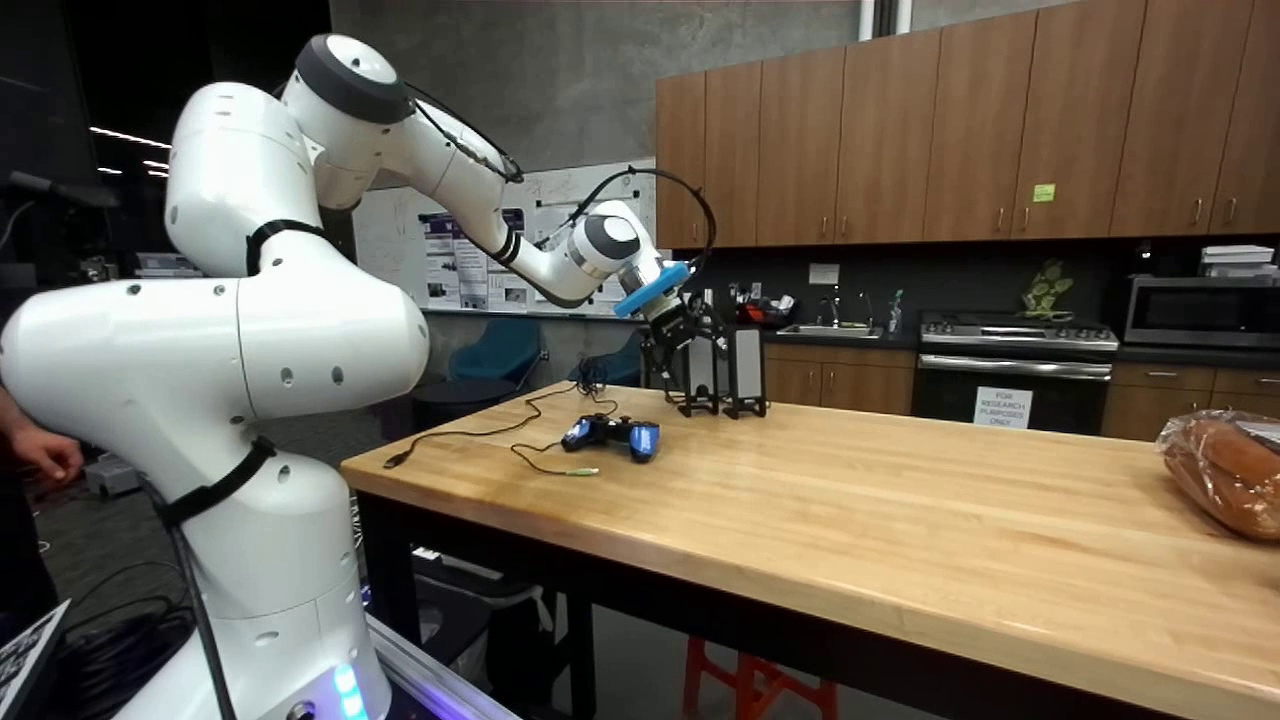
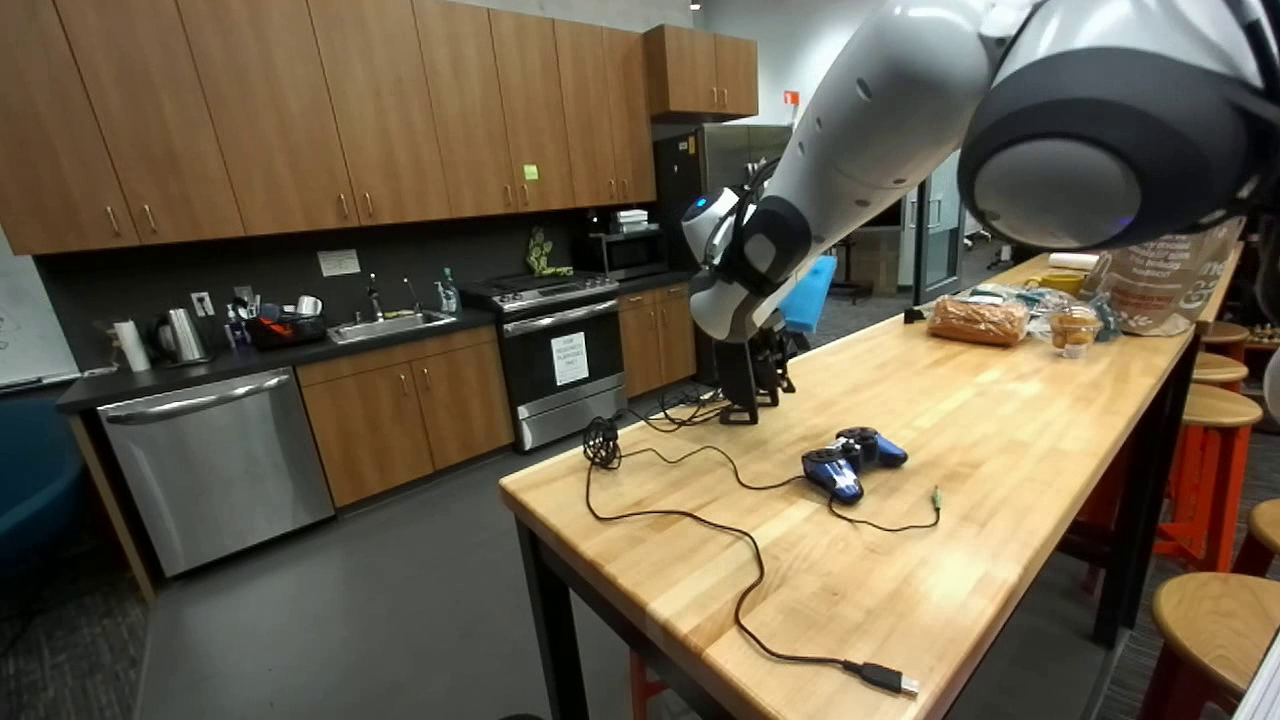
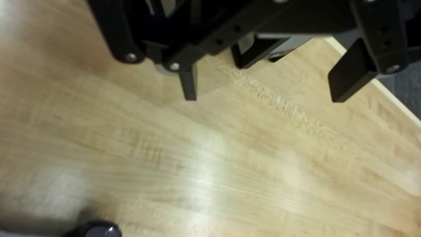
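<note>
My gripper [image 3: 266,97] is open, with its two black fingers wide apart and nothing between them. It hangs low over the wooden table [image 3: 210,158], beside two upright black and grey panels on feet. The panels [image 1: 746,370] stand near the table's far edge; part of one shows behind the fingers in the wrist view [image 3: 286,46]. I cannot tell whether the gripper touches them. In an exterior view the gripper [image 2: 772,365] partly hides the panels [image 2: 738,385]. A blue and black game controller [image 1: 612,435] lies close by, also seen in an exterior view [image 2: 850,462].
A black cable [image 2: 700,515] with a USB plug [image 2: 885,678] and a green-tipped lead [image 2: 936,497] lies on the table. Plastic-wrapped bread [image 2: 978,320], a small tub [image 2: 1075,328] and a large bag [image 2: 1160,275] stand farther along. Stools [image 2: 1215,610] line one side.
</note>
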Robot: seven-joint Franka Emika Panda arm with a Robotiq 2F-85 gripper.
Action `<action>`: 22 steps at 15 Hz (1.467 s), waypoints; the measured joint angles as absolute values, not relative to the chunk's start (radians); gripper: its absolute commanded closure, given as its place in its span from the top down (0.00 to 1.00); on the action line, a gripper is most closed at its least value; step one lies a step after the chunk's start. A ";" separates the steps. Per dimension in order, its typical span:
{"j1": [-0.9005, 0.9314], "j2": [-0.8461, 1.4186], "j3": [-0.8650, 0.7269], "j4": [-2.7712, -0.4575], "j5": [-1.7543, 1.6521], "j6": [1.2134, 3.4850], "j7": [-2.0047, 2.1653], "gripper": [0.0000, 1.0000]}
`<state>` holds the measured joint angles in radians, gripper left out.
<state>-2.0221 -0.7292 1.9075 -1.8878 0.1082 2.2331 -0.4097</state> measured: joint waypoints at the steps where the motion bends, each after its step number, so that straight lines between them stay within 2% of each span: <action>1: -2.005 -0.710 1.906 -1.919 0.106 2.235 -0.410 1.00; 11: -2.018 -0.521 2.031 -2.037 0.248 2.236 -0.495 1.00; 22: -2.076 -0.511 2.089 -2.014 0.336 2.371 -0.547 1.00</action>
<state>-2.0761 -0.5106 2.0891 -2.0142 0.3358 2.3714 -0.5467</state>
